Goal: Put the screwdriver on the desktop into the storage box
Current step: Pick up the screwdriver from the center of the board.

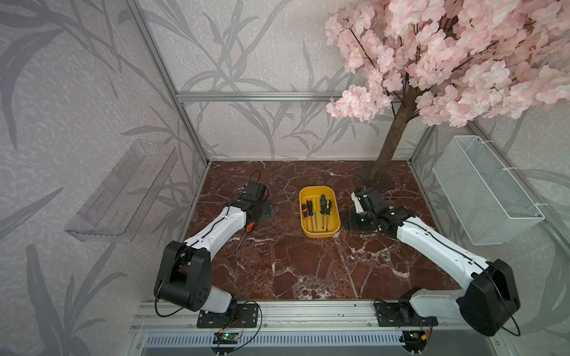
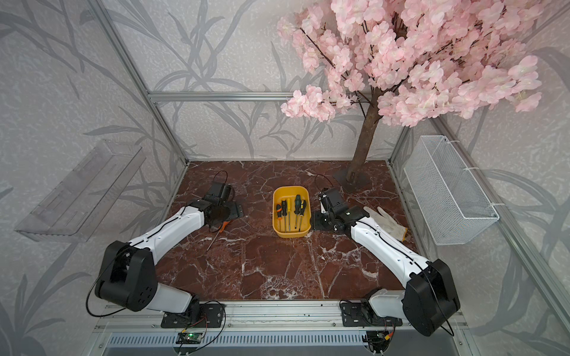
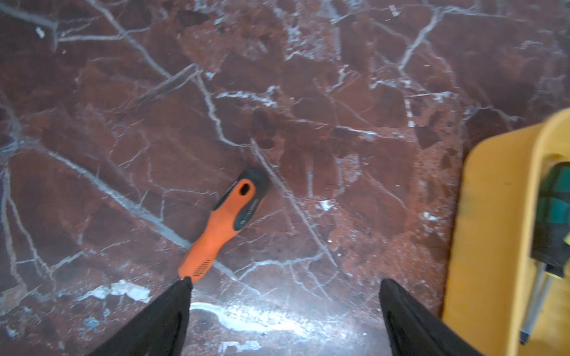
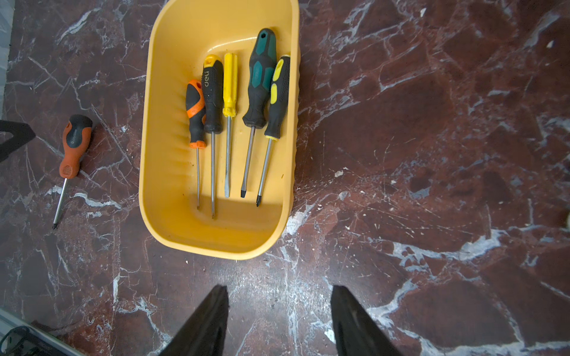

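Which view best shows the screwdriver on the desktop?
Right wrist: the orange-handled screwdriver lies whole, handle to tip. Left wrist shows only its handle; in both top views the left arm covers part of it.

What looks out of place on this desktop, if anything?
One orange-handled screwdriver lies on the desktop, outside the storage box, where five other screwdrivers lie side by side. The left gripper is open near it, holding nothing. A white glove also lies on the desktop near the right arm.
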